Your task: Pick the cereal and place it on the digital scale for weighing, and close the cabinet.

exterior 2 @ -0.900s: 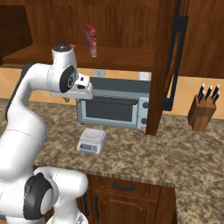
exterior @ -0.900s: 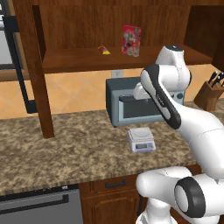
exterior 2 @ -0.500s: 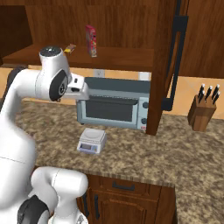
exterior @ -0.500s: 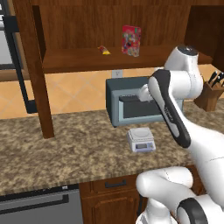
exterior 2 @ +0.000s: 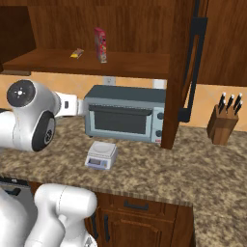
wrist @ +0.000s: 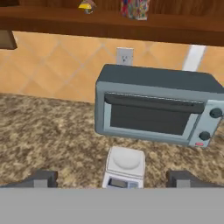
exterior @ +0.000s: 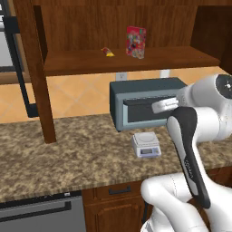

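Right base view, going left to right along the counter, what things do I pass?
Digital scale → toaster oven → open cabinet door edge reaching down to the counter → knife block.

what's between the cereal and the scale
The toaster oven stands between the cereal on the shelf and the digital scale below, seen in the right base view.

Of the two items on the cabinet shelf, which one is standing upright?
The cereal, the red box at the shelf's right: it stands upright, while the tiny red-yellow item to its left lies low on the board.
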You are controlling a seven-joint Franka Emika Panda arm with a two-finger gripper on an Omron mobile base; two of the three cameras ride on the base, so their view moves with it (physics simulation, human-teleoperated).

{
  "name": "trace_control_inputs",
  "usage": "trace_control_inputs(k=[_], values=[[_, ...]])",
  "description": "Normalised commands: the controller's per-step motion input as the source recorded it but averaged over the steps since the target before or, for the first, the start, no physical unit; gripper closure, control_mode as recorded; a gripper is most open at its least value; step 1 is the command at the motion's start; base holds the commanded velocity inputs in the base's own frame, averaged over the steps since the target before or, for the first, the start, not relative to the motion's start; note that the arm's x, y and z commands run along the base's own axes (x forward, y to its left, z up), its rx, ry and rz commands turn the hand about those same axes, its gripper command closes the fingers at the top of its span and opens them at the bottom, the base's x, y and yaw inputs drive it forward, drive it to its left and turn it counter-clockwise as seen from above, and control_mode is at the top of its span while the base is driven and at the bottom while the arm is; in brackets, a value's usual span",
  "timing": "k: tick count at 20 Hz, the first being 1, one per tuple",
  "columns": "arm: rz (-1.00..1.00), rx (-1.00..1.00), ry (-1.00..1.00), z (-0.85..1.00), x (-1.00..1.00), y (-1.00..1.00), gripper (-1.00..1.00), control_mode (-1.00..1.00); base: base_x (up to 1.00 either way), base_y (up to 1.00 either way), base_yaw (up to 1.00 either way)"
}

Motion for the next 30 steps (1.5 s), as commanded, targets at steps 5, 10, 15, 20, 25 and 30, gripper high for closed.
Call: trace_control_inputs(k=[5, 10, 15, 20, 25, 30], values=[[0.02, 0.0, -0.19, 0.69, -0.23, 0.0, -1.0, -1.0, 0.0, 0.0, 0.0], [0.01, 0.0, -0.15, 0.71, -0.03, 0.0, -1.0, -1.0, 0.0, 0.0, 0.0], [0.02, 0.0, -0.06, 0.54, 0.0, -0.04, -1.0, -1.0, 0.0, 0.0, 0.0], [0.03, 0.01, -0.12, 0.36, 0.0, -0.14, -1.0, -1.0, 0.0, 0.0, 0.0], [0.04, 0.0, -0.17, 0.18, 0.13, -0.01, -1.0, -1.0, 0.0, 0.0, 0.0], [0.01, 0.0, -0.02, 0.02, 0.43, 0.0, -1.0, -1.0, 0.0, 0.0, 0.0]])
